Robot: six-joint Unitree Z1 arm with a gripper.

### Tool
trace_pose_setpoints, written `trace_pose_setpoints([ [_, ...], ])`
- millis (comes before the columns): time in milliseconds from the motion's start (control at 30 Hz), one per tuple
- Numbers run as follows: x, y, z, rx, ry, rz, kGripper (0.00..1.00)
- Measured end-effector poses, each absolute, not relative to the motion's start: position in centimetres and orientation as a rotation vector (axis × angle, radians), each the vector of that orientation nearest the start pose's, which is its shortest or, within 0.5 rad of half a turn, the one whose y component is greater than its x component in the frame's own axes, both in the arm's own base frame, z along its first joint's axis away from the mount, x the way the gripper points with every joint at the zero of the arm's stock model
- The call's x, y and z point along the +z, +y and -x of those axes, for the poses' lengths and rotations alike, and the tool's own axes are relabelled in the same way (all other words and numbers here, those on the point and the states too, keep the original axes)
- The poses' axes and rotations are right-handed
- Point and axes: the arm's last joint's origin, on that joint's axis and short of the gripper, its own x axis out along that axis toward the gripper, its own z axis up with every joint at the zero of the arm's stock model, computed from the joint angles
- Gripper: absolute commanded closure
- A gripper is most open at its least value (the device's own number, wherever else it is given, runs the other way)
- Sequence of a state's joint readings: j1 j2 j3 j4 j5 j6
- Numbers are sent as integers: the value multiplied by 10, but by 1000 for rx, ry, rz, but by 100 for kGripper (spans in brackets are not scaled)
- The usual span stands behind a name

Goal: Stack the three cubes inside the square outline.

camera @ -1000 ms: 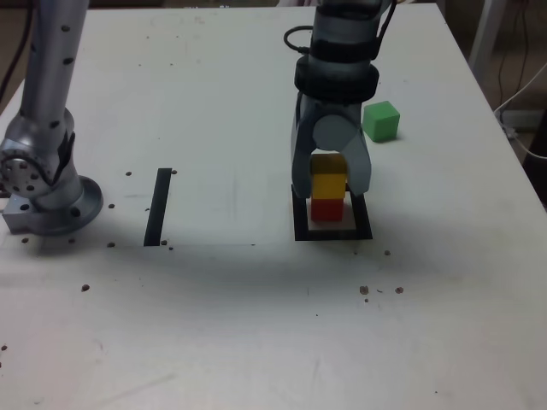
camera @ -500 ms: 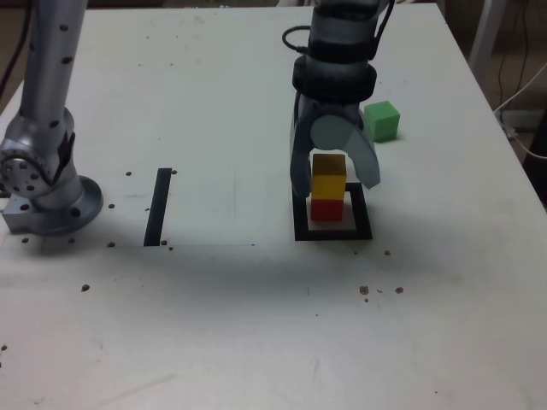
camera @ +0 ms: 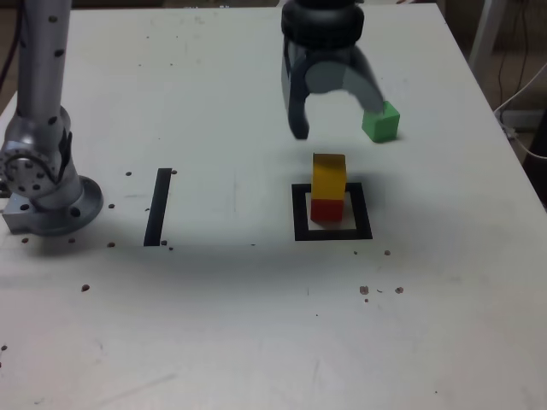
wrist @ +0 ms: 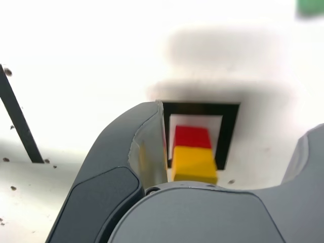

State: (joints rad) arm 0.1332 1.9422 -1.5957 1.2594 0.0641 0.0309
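Observation:
A yellow cube sits on a red cube, and the two stand as a stack inside the square outline. A green cube rests on the table behind the stack, toward the exterior view's right. My gripper hangs open above and behind the stack, holding nothing, with one fingertip just in front of the green cube. In the wrist view the yellow cube and red cube show below my gripper inside the square outline. The green cube shows at the frame's corner.
A straight black strip lies on the table toward the exterior view's left, near the arm's round base. Small dark specks dot the white table. Cables hang past the table's edge on the exterior view's right.
My gripper opened, let go of the yellow cube on top of the red one, and rose up and back away from the stack. The cubes stayed put.

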Motion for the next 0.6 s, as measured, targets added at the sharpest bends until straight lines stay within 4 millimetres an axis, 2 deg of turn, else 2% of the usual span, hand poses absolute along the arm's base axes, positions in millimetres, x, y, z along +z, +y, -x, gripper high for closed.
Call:
trace_pose_setpoints([
  [100, 297, 69, -356, 165, 1580, 45, 1],
  [267, 292, 96, -382, 191, 1584, 70, 1],
  [467, 274, 132, -411, 220, 1605, 129, 1],
  [600, 261, 150, -419, 224, 1626, 168, 2],
])
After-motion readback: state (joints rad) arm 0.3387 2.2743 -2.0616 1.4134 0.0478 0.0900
